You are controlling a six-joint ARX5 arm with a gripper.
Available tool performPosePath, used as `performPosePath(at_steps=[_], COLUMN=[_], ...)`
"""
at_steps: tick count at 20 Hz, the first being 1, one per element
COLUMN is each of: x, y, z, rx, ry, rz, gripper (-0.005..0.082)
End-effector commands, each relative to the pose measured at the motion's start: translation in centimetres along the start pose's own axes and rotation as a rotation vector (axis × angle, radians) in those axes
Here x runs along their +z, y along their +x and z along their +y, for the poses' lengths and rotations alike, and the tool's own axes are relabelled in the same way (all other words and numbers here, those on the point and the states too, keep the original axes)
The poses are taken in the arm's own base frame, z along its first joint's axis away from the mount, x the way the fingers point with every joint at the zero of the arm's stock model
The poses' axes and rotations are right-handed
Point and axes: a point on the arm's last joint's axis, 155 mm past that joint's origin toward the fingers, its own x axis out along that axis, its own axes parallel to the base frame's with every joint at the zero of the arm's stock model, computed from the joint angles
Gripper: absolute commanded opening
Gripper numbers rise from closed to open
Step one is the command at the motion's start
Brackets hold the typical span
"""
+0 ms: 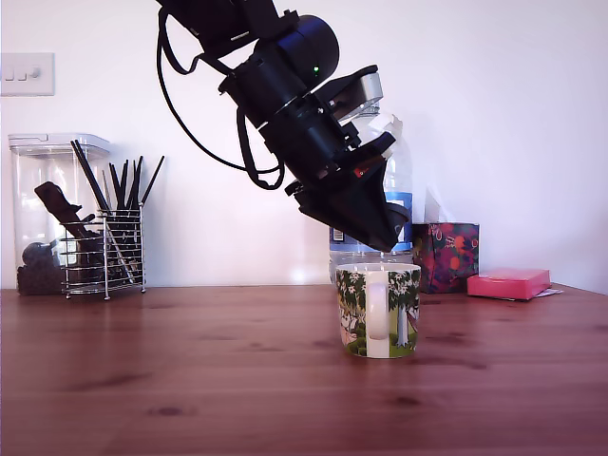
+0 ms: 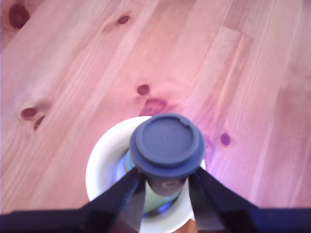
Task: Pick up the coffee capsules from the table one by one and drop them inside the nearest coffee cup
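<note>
The pincer [image 2: 167, 187] grips the blue coffee capsule [image 2: 167, 145] by its tapered body, rimmed top facing the wrist camera, and holds it right over the white mouth of the tree-printed coffee cup [image 1: 378, 310], which stands on the wooden desk [image 1: 190, 380]. Something pale green shows inside the cup beneath it, likely the green capsule [image 2: 154, 199] already dropped, so this looks like the release step for the second one. The next move calls for the jaws to part while centred over the opening, then a clean lift away from the rim.
</note>
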Motion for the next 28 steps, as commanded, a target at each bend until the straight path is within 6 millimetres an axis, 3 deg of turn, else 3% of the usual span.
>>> performPosePath(at_steps=[1,2,3,9,12,15,22,28], x=[-0.8,-0.9,-1.1,-1.3,-1.2,-0.8,1.4,-1.4], y=[1.0,1.0,1.0,0.9,0.2,-1.6,-7.2,-12.0], z=[0.0,-0.1,-0.1,-0.2,-0.4,-0.9,0.0,2.7], rx=[-0.008,-0.009,-0.011,-0.014,-0.014,-0.015,0.04,0.14], ry=[-0.011,-0.018,-0.021,-0.024,-0.028,-0.032,-0.073,-0.168], rz=[0.023,0.026,0.032,0.042,0.044,0.049,-0.042,-0.171], gripper=[0.0526,0.0617,0.0635,0.061,0.042,-0.003,-0.0022,-0.0022])
